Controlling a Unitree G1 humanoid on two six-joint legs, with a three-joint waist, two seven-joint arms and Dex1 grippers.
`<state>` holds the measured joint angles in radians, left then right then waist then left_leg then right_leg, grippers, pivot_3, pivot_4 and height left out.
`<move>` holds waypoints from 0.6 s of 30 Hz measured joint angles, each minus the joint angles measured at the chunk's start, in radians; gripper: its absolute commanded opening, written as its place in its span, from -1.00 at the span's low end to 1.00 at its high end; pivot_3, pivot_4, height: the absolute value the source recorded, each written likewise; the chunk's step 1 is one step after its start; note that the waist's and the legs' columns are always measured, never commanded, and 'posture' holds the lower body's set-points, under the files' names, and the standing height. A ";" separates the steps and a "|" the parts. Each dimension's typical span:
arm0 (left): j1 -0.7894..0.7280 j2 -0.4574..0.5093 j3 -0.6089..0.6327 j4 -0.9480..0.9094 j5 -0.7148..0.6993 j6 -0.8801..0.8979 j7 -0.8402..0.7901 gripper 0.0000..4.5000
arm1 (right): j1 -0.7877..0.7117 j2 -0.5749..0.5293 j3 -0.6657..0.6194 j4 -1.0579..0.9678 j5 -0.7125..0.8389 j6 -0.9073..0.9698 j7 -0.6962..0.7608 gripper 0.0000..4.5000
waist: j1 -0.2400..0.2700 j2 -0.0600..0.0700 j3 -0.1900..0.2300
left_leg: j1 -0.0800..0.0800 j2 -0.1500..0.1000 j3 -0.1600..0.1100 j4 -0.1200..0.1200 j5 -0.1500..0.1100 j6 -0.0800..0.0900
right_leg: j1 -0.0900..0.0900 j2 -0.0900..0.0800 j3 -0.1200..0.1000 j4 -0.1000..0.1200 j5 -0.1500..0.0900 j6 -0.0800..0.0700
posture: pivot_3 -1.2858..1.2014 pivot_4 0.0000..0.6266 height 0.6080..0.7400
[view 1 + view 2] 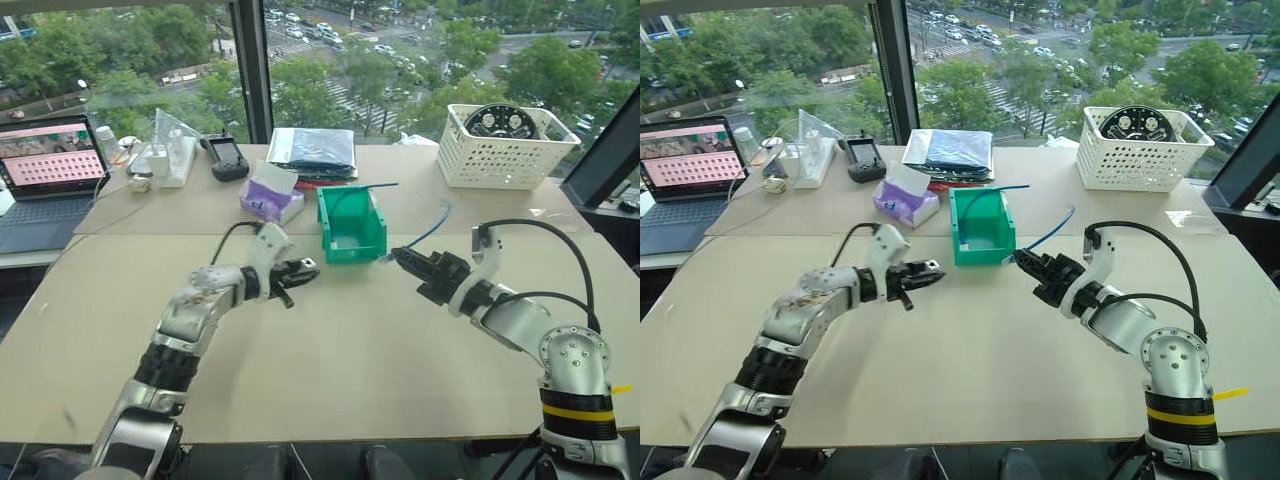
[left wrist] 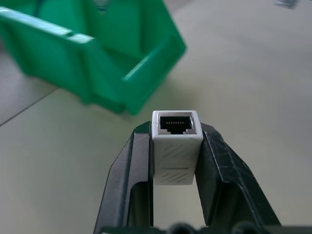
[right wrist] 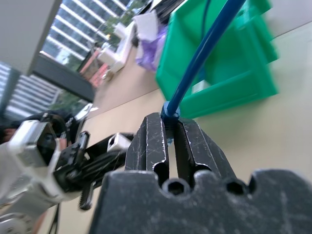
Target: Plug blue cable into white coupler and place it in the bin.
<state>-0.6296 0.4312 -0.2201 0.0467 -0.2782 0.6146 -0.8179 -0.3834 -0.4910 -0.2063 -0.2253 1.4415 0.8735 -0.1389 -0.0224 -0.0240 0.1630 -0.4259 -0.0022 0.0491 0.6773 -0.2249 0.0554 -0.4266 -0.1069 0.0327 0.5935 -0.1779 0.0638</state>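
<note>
L gripper (image 2: 176, 146) clamped on white coupler (image 2: 176, 146), socket facing out, above table (image 1: 330, 350) | R gripper (image 3: 170, 141) pinched on blue cable (image 3: 200, 58) near its end | bin (image 1: 352, 225) at 12 o'clock between both, on table
</note>
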 measured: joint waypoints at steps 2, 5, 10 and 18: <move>-0.013 -0.002 -0.051 -0.008 0.004 0.068 -0.014 -0.70 | 0.000 0.011 0.003 -0.021 -0.041 -0.008 -0.002 -1.00 | -0.004 0.000 0.000 | -0.001 0.000 0.000 0.000 0.000 0.000 | -0.001 0.001 0.000 0.000 0.000 0.000 | 0.03 -0.52 1.00; -0.042 -0.011 -0.106 -0.017 0.011 0.143 -0.021 -0.70 | -0.001 0.021 0.011 -0.050 -0.095 -0.012 -0.002 -1.00 | 0.002 0.000 0.000 | -0.001 0.000 0.000 0.001 0.000 0.000 | -0.001 0.001 0.000 0.000 0.000 0.000 | 0.03 -0.52 1.00; -0.067 -0.052 -0.148 -0.016 0.041 0.218 0.017 -0.70 | 0.010 0.050 0.042 -0.095 -0.175 -0.012 -0.020 -1.00 | 0.007 0.000 0.000 | 0.000 0.000 0.000 0.002 0.000 0.000 | -0.001 0.001 0.001 0.000 0.000 0.000 | 0.03 -0.52 1.00; -0.070 -0.095 -0.157 -0.012 0.063 0.286 0.065 -0.70 | 0.057 0.130 0.119 -0.143 -0.237 0.014 -0.087 -1.00 | 0.008 0.000 0.000 | 0.000 0.000 0.000 0.002 0.000 0.000 | -0.001 0.000 0.001 0.000 0.000 0.000 | 0.03 -0.52 1.00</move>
<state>-0.6993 0.3363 -0.3769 0.0348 -0.2151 0.9010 -0.7526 -0.3268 -0.3615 -0.0875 -0.3682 1.2045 0.8875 -0.2255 -0.0145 -0.0243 0.1634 -0.4262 -0.0021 0.0487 0.6791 -0.2248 0.0552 -0.4279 -0.1065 0.0337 0.5938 -0.1782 0.0638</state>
